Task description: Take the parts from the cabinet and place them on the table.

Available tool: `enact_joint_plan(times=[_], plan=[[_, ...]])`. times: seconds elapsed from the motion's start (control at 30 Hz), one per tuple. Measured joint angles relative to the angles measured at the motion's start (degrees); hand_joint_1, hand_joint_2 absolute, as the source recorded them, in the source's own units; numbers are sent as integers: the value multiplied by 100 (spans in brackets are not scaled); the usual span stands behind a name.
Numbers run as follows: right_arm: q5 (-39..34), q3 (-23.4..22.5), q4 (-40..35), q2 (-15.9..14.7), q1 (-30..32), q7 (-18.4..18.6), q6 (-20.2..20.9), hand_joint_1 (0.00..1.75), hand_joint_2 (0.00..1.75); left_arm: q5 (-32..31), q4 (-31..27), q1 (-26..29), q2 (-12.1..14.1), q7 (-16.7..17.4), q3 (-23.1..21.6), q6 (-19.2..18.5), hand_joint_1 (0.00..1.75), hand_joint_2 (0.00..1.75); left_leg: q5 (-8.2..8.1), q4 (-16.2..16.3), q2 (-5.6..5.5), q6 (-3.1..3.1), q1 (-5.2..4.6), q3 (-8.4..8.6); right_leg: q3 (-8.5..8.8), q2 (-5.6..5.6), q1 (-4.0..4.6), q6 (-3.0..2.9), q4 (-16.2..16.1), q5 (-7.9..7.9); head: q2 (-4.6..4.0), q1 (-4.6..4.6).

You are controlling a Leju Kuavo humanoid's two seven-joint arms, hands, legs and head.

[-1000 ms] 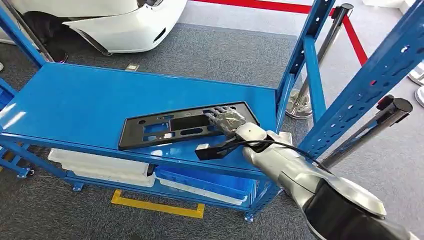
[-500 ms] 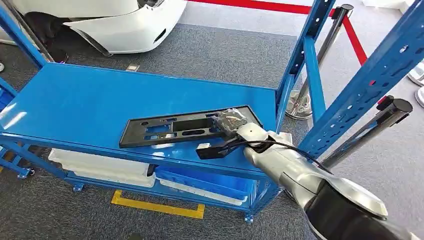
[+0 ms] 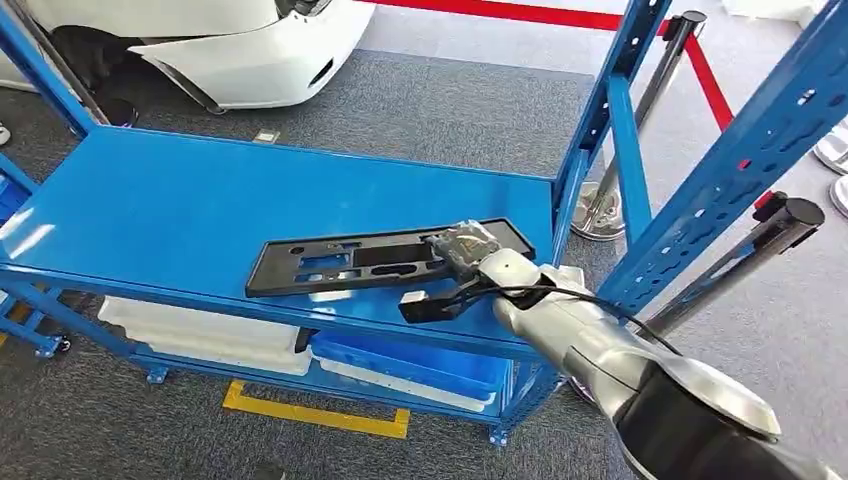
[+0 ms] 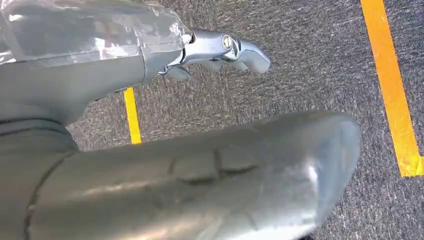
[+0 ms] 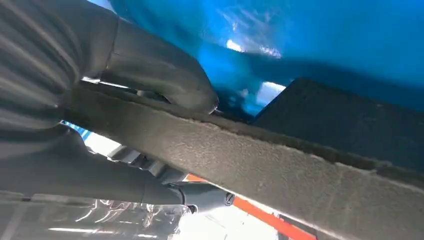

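Since a second ago the plate (image 3: pixel 385 258) has slid toward the shelf's (image 3: pixel 150 210) front-right corner, right hand (image 3: pixel 462 245) clamped on its end. Lifting it clear comes next.

Head view high, facing down; wrist views close.

Bright, even light on my head view.
Glare streaks the glossy blue metal shelf (image 3: pixel 180 205); my right wrist view is close-up blurred.
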Motion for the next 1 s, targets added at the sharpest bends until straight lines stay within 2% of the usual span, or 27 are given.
enact_joint_plan(times=[0.37,0.53,0.63,0.77,0.9,1.0], plan=[[29,0,-31,-50,47,22,-74,175,175,-57,0,-31,-2,22,0,13,0,0,-1,0,-2,2,0,2,5,-1,-13,6,-1,-3,-2,-2],[-394,-116,-94,-61,162,52,-656,175,175,-160,-4,-32,-2,-11,0,-28,0,0,0,0,-6,2,0,-2,6,-3,-16,9,0,-1,0,-2],[-875,-333,-300,-70,257,-158,-1003,175,175,-170,-4,-32,-2,-85,0,24,0,0,0,0,-8,3,0,-5,4,-3,-16,12,0,1,0,0],[-1474,-702,-965,-127,429,-354,-1019,175,175,-166,-4,-25,-2,-221,31,267,0,0,0,0,-6,3,-2,-11,0,-3,-15,12,1,1,-2,7],[-2477,-1159,-2084,-170,715,-654,-990,175,175,-35,-4,-20,0,-370,162,566,0,0,-1,0,-4,2,-10,-19,-12,-2,-8,12,3,1,0,9],[-3059,-1442,-2914,-170,840,-863,-999,175,175,18,-4,14,0,-461,260,625,0,0,-1,-7,-5,2,-7,-22,-18,-4,-3,7,3,-3,0,0]])
